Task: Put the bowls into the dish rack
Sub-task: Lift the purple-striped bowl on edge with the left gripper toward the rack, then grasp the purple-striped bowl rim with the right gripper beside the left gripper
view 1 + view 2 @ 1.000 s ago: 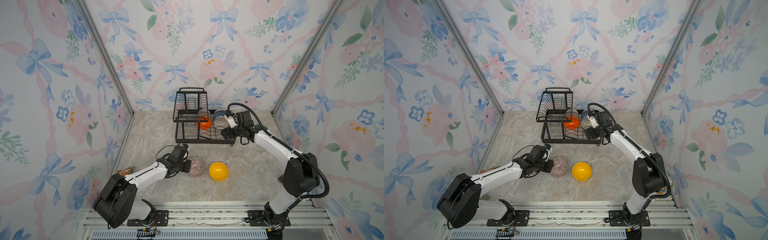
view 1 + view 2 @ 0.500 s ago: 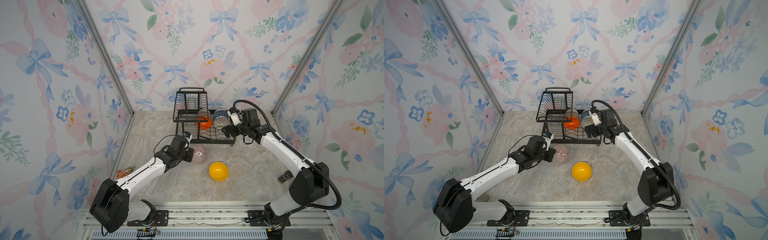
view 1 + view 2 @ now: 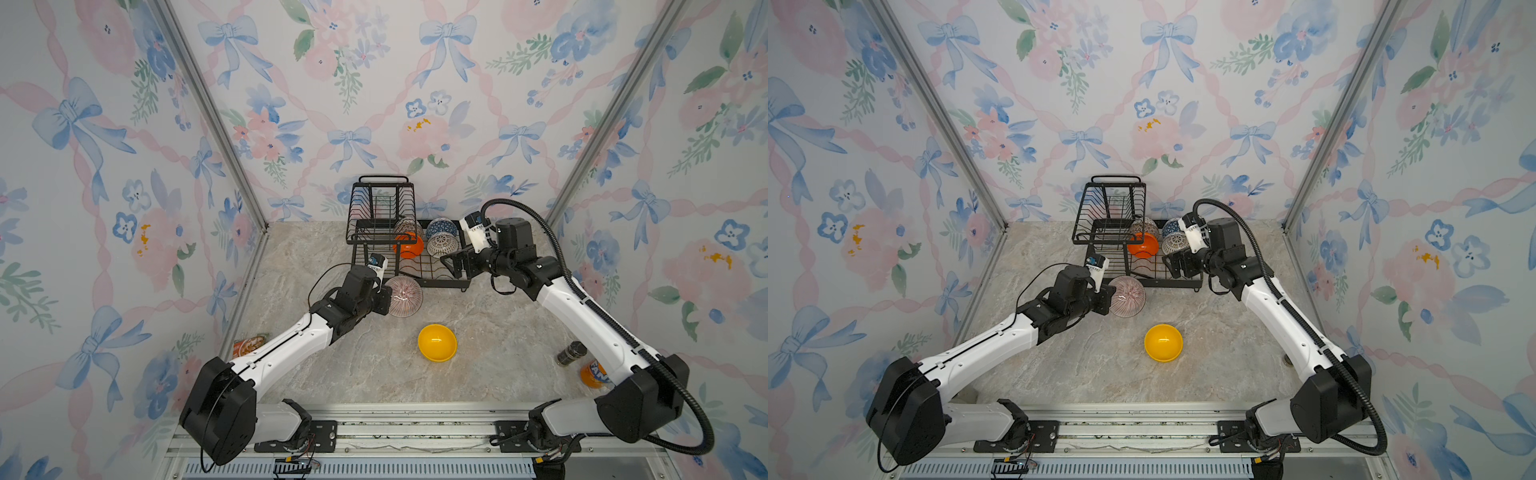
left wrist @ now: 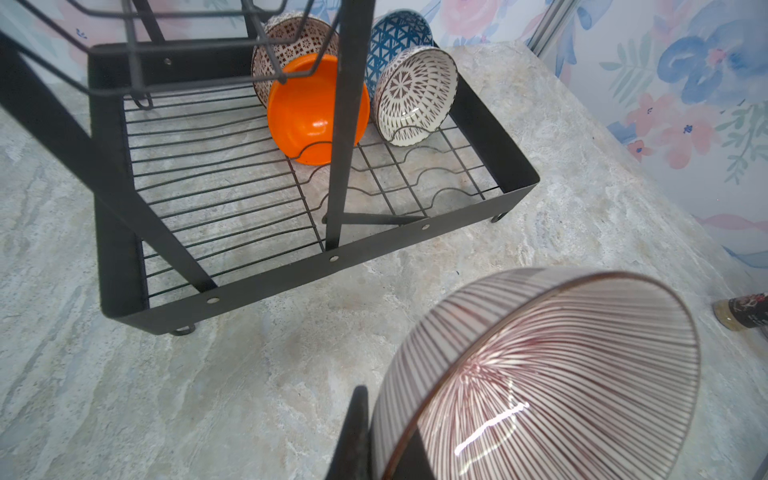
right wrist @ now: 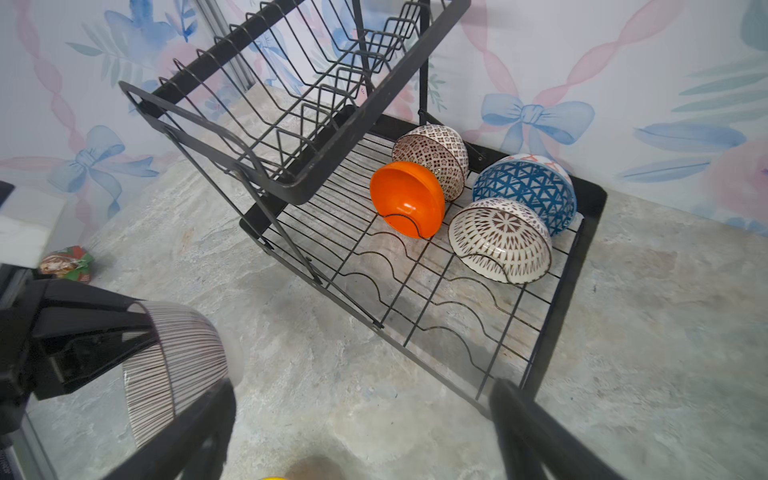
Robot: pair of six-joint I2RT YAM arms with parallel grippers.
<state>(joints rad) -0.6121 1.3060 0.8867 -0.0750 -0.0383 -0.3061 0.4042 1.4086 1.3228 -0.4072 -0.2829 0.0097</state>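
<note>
**Striped bowl (image 3: 404, 296) off the table, closing on the dish rack (image 3: 446, 284)**

Rack: four bowls already stand on edge in the back right of its lower tray. The mosaic bowl (image 3: 408, 227) and blue bowl (image 3: 441, 228) are behind, the orange bowl (image 3: 409, 246) and lattice bowl (image 3: 441, 246) in front of them. The wire slots nearer the rack's front rim have nothing in them.

Left gripper (image 3: 388, 300): pinching the striped bowl by its rim. The bowl is tipped on its side in the air, just in front of the rack's front rim. A second ago it lay on the table next to the yellow bowl (image 3: 437, 342), so the pickup is done and the carry is under way. My read is slotting comes next.

Right gripper (image 3: 451, 264): jaws spread, empty, still at the rack's front right corner.

Yellow bowl: on the table, well in front of the rack, likely last to go.
</note>
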